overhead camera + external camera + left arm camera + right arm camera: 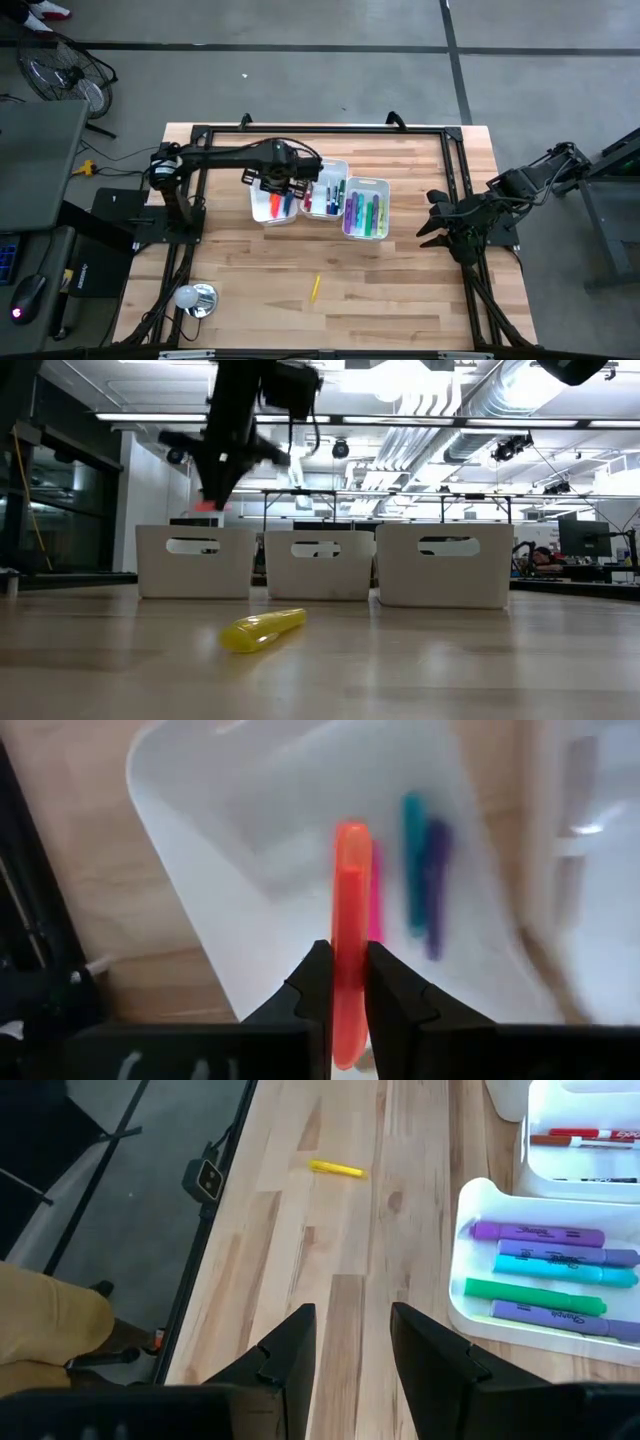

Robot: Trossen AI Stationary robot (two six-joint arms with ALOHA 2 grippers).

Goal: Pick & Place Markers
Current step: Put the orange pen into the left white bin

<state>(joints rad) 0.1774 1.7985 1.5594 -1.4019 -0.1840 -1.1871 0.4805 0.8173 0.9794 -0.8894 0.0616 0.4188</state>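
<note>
My left gripper (348, 955) is shut on an orange marker (350, 880) and hovers over the left white bin (262, 212), just above its rim in the low view (210, 500). Pink (375, 905), teal (413, 860) and purple (436, 885) markers lie on that bin's floor. The middle bin (330, 168) holds red markers (585, 1135). The right bin (384, 186) holds purple, teal and green markers (535, 1295) lying flat. A yellow marker (315, 288) lies on the table nearer the front edge. My right gripper (352, 1320) is open and waits at the table's right side (432, 220). My left gripper pinches the orange marker between its two fingers, on the barrel (349, 935), coming from above. One end (350, 830) sticks out well beyond the fingertips toward the bin floor, and the other end runs back between the fingers. The marker is lifted clear of the bin.
A black frame (455, 160) runs round the table's edges. A round silver object (195, 297) sits near the front left corner. Bare wood lies in front of the bins around the yellow marker (262, 630). A person's tan trouser leg (45, 1330) shows beside the table.
</note>
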